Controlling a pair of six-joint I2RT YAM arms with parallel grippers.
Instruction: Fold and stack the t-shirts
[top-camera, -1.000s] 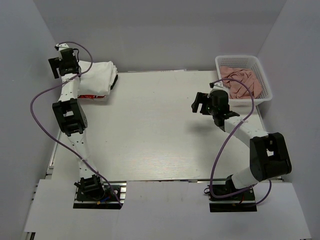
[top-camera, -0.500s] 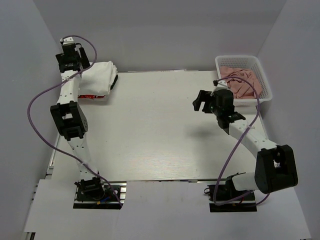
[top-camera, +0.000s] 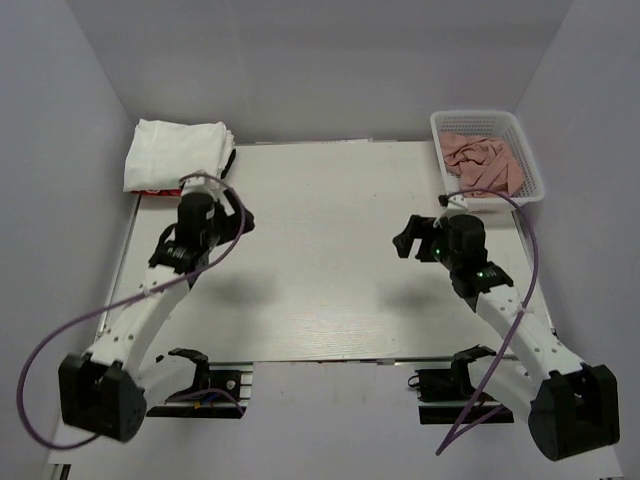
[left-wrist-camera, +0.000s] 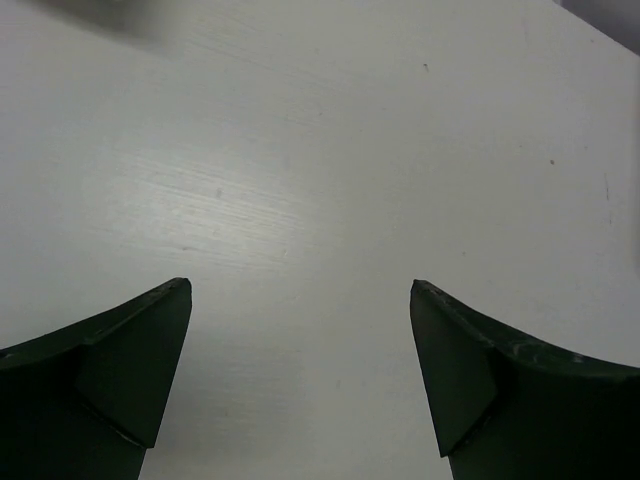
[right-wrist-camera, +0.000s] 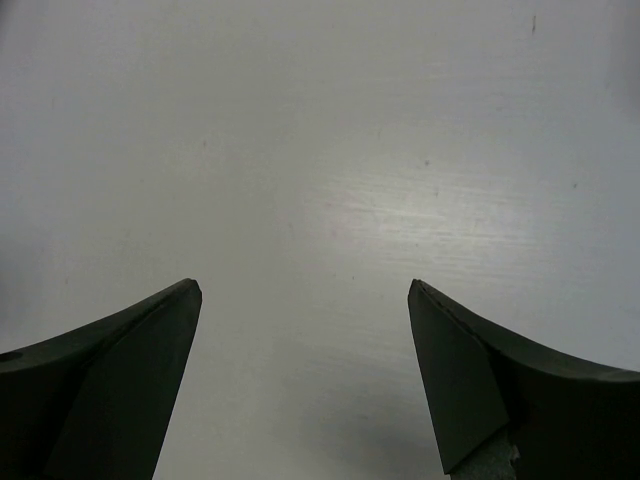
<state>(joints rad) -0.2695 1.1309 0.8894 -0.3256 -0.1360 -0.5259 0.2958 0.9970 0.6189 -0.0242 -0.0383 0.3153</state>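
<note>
A stack of folded white t-shirts (top-camera: 178, 153) lies at the table's far left corner, a strip of red print showing under its near edge. My left gripper (top-camera: 238, 217) hovers open over the bare table, nearer than the stack and to its right. In the left wrist view its gripper (left-wrist-camera: 300, 295) frames only white tabletop. My right gripper (top-camera: 408, 238) is open over the right half of the table. The right wrist view shows that gripper (right-wrist-camera: 305, 290) with nothing but table between its fingers.
A white plastic basket (top-camera: 533, 165) holding salmon-pink cloths (top-camera: 480, 160) stands at the far right corner. White walls close in the table on the left, right and back. The pale wooden table (top-camera: 320, 260) lies between the two arms.
My left arm has pulled back from the t-shirt stack to above the table, leaving the stack uncovered. My right arm has drawn back toward the near edge.
</note>
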